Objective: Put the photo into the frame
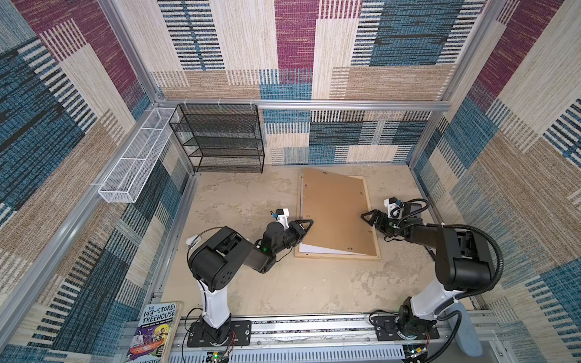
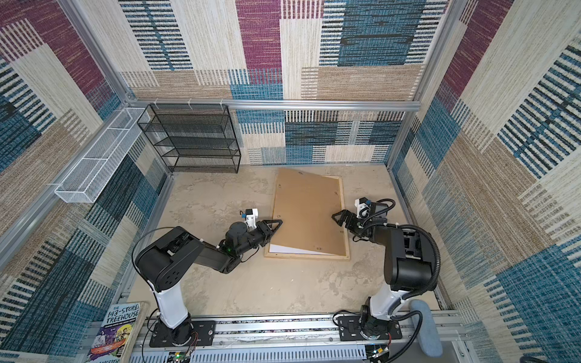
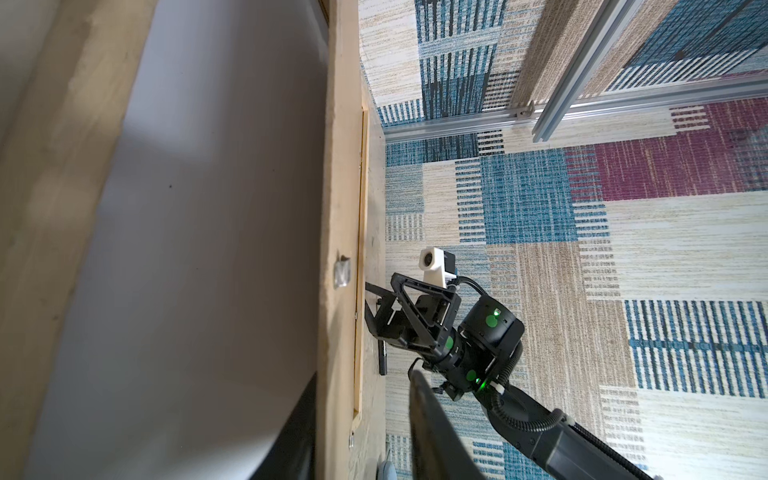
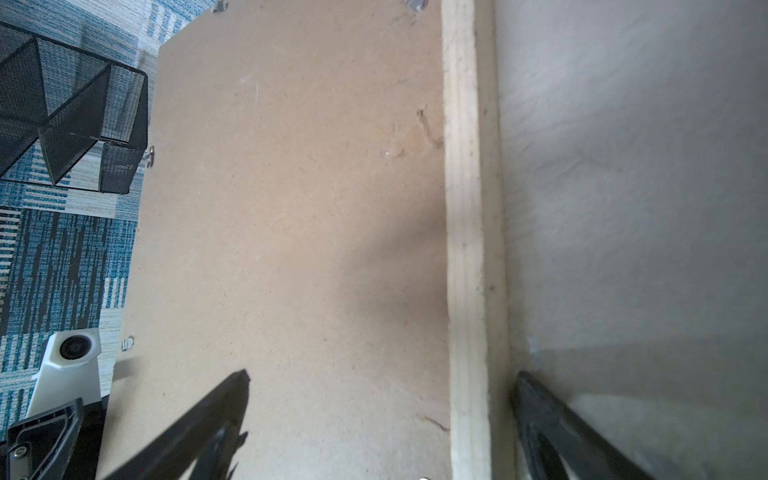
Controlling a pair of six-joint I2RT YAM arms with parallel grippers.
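Observation:
The frame [image 1: 338,257] [image 2: 308,256] lies flat on the table right of centre. A plain brown backing board [image 1: 336,210] [image 2: 308,210] rests askew on it, its far corner past the frame's far rail. A white sheet [image 1: 314,250] peeks out under the board's near edge; the photo's printed face is hidden. My left gripper [image 1: 309,223] [image 2: 278,223] [image 3: 361,382] is at the board's left edge, jaws apart above and below it with a gap. My right gripper [image 1: 366,217] [image 2: 336,217] [image 4: 382,415] stands open astride the frame's right strip [image 4: 465,208], holding nothing.
A black mesh shelf [image 1: 220,138] stands at the back left against the wall. A white mesh basket [image 1: 135,157] hangs on the left wall. A book [image 1: 154,330] leans at the near left corner. Patterned walls close in the table on three sides.

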